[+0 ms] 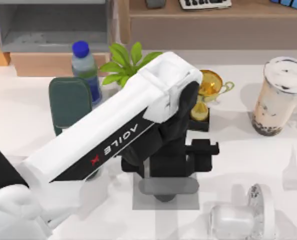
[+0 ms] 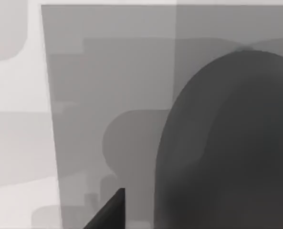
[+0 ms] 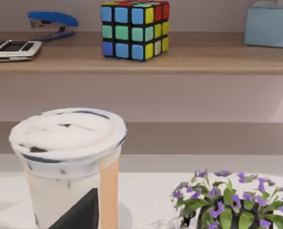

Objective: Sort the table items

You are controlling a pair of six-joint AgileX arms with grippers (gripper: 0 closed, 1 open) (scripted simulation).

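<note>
Left gripper [image 1: 164, 192] low over a grey mat [image 1: 143, 202] at table centre, fingers' state untellable, dark mouse [image 2: 227, 143] directly beneath on that mat, milk-tea cup [image 1: 278, 97] upright at the right, trophy [image 1: 206, 97] behind the arm.

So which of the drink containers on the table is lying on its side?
The clear glass near the table's front right, tipped over. The milk-tea cup at the right and the blue-capped bottle at the back left both stand upright.
</note>
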